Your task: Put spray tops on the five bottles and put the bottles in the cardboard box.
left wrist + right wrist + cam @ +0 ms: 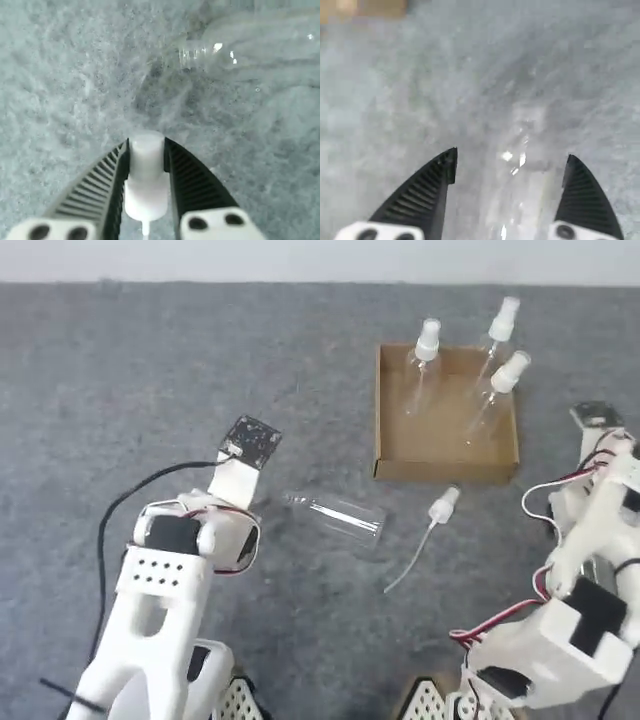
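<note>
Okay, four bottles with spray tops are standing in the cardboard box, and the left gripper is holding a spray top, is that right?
Not four: the high view shows three bottles with spray tops standing in the cardboard box. The rest holds: the left gripper is shut on a spray top.

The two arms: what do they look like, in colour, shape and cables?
Both are white plastic with black motors. The left arm has a plate with holes and a black cable; the right arm has red and white wires. The left gripper and right gripper have black ribbed fingers.
</note>
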Robot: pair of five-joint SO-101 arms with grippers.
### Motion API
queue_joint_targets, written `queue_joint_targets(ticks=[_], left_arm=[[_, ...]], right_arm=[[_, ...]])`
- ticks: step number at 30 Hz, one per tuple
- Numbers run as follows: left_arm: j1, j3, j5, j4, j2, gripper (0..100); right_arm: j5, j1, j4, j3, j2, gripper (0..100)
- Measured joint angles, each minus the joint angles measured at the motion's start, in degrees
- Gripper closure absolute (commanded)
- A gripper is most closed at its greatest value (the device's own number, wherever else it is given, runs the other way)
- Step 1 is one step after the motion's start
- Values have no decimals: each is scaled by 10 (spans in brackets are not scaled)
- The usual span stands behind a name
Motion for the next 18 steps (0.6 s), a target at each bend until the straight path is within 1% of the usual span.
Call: queue_joint_targets(ticks=[1, 3, 6, 10, 15, 18], left_arm=[[1, 3, 0, -1, 0, 988], [1, 11, 0, -9, -1, 988], [1, 16, 0, -22, -1, 988], [1, 16, 0, -25, -1, 988], [1, 16, 0, -25, -1, 988], [1, 16, 0, -25, -1, 988]], right_arm=[[18, 0, 21, -1, -1, 727], [50, 8, 24, -1, -1, 728], [64, 37, -1, -1, -1, 728], [92, 46, -22, 18, -1, 729], [102, 46, -60, 45, -1, 730], [102, 46, -80, 45, 10, 779]])
